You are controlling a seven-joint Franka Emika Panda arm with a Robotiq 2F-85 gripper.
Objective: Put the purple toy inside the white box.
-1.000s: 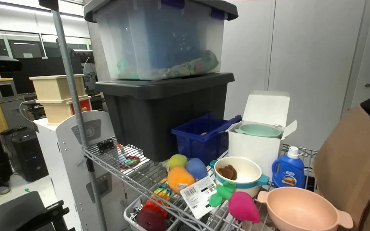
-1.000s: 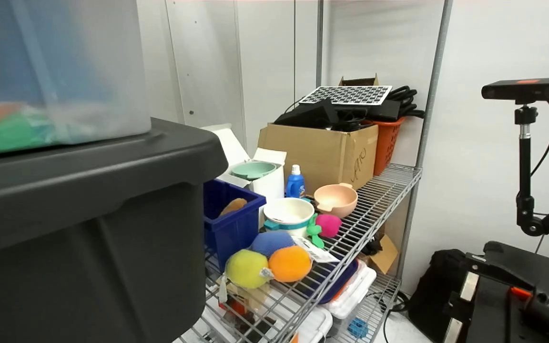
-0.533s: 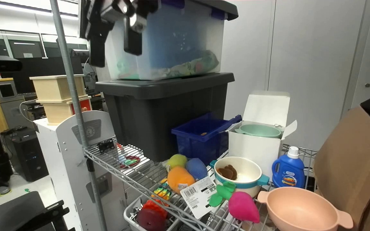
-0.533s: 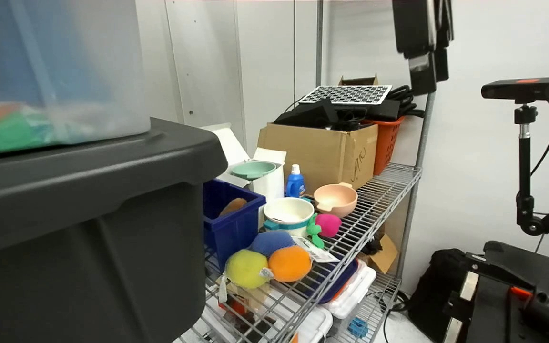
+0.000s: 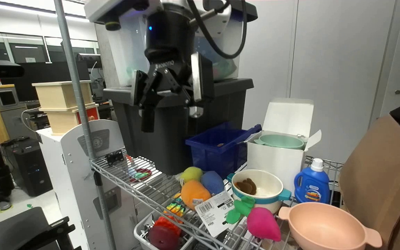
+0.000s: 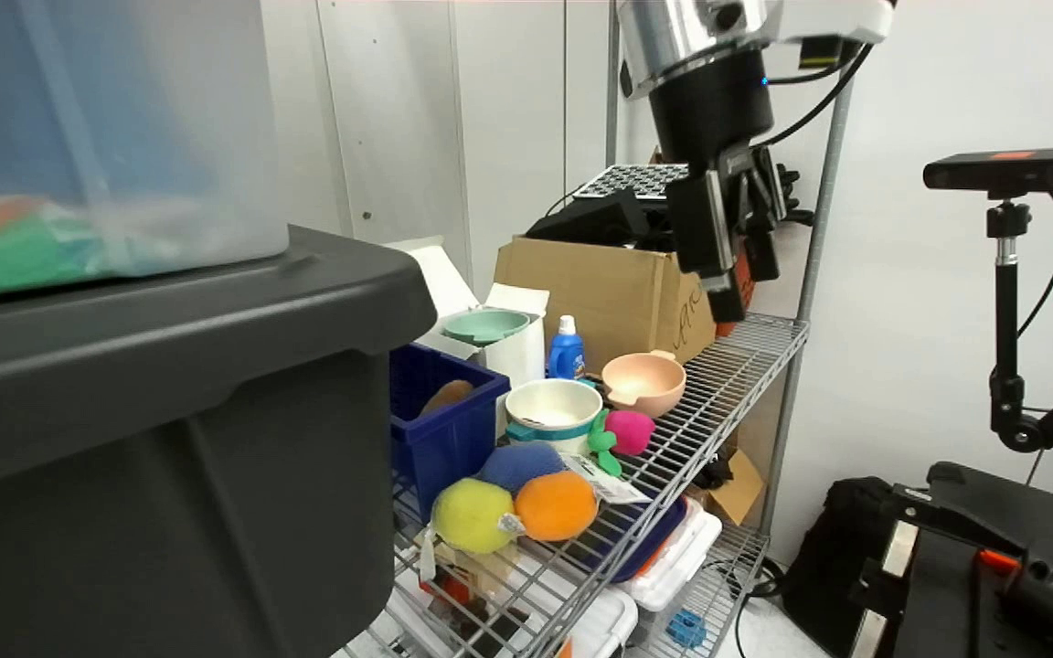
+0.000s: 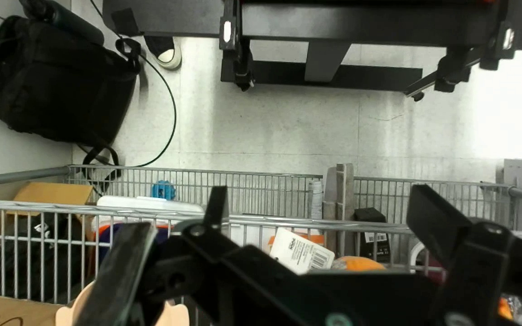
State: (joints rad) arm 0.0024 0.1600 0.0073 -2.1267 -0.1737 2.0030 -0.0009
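- Above the wire shelf (image 6: 737, 352), the gripper (image 5: 171, 121) hangs with its fingers (image 5: 148, 121) spread wide, nothing between them.
- Wrist view: the shelf's front edge (image 7: 61, 208) crosses it; the purple toy cannot be made out there. Risk: a fingertip catches the edge rail or the wires on descent. Cause: aiming without wrist sight of the target.
- Purple toy (image 5: 262, 222): lies on the shelf toward the front edge, beside the two-handled pot (image 5: 266, 200) and near the peach bowl (image 5: 328, 225). Risk: it squirts from the grip and drops over the edge. Likely cause: an off-centre pinch on a round, tapering body. Finger room looks tight, so a badly placed finger could shove pot or bowl.
- Green leaves (image 5: 236, 211) and paper tag (image 5: 215, 212): close together; contact unclear. Risk: the tag gets pinched too. Whether it is tied to anything, cannot tell.
- Blue bin (image 5: 205, 158) and black tote (image 6: 216, 512): a low, wide swing toward the back could bump either.
- White box (image 5: 273, 161): near the back edge, lid (image 5: 288, 116) raised, green bowl (image 5: 280, 141) in its mouth. Risk: the toy perches on the bowl and rolls out. Cause: little spare opening. The jutting side flap (image 5: 314, 140) could also snag a finger.
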